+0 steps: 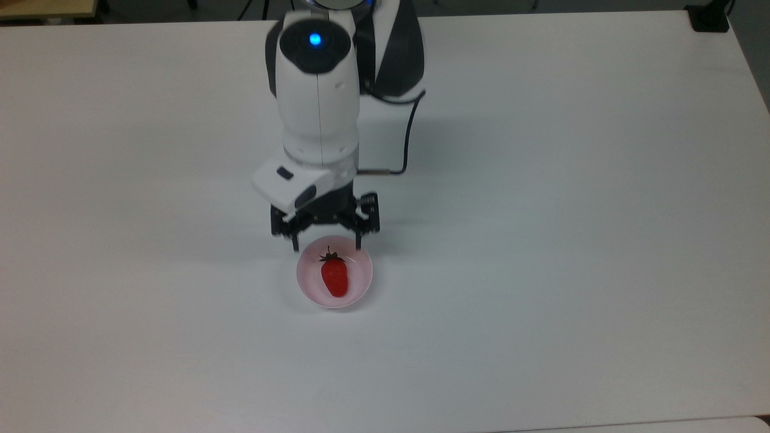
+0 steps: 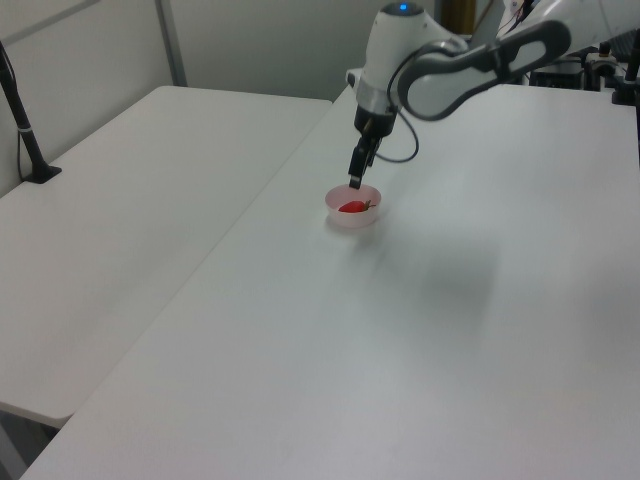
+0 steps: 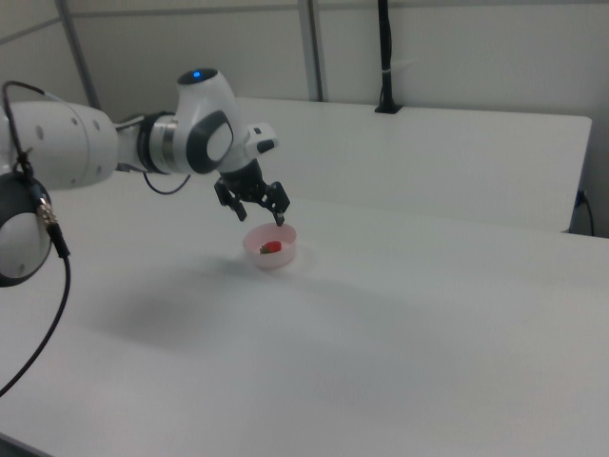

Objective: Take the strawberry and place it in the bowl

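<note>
The red strawberry with its green cap lies inside the pale pink bowl on the white table. It also appears as a red patch, the strawberry, in the bowl in the left view, and as the strawberry in the bowl in the right view. My gripper hangs open just above the bowl's far rim, its two black fingers spread wide with nothing between them. The gripper and the gripper stand clear of the fruit.
The white table spreads wide on all sides of the bowl. A second white table adjoins it in the left view. A black post stands at the far edge in the right view.
</note>
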You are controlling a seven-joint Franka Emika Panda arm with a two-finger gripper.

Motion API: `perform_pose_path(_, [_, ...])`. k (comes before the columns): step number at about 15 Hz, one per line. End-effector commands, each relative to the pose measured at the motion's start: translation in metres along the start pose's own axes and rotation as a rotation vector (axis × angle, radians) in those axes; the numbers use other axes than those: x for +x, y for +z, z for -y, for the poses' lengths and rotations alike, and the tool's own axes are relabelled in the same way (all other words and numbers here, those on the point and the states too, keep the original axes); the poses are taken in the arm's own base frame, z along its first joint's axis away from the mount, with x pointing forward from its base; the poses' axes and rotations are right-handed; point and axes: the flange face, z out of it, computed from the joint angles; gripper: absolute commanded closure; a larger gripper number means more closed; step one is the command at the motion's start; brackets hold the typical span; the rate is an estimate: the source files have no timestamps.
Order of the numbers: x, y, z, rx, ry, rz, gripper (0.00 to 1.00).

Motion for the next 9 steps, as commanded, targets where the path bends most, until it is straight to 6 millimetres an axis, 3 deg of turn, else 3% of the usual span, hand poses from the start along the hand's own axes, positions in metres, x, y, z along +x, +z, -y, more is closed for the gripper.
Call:
perform_pose_path(1, [-0.035, -0.077, 0.001, -0.009, 0.022, 0.159, 0.0])
perform_pose_path(6, [-0.085, -0.159, -0.009, -0.046, 0.149, 0.284, 0.0])
perform_pose_path(9, [-0.106, -0.191, -0.02, -0.058, 0.204, 0.272, 0.0])
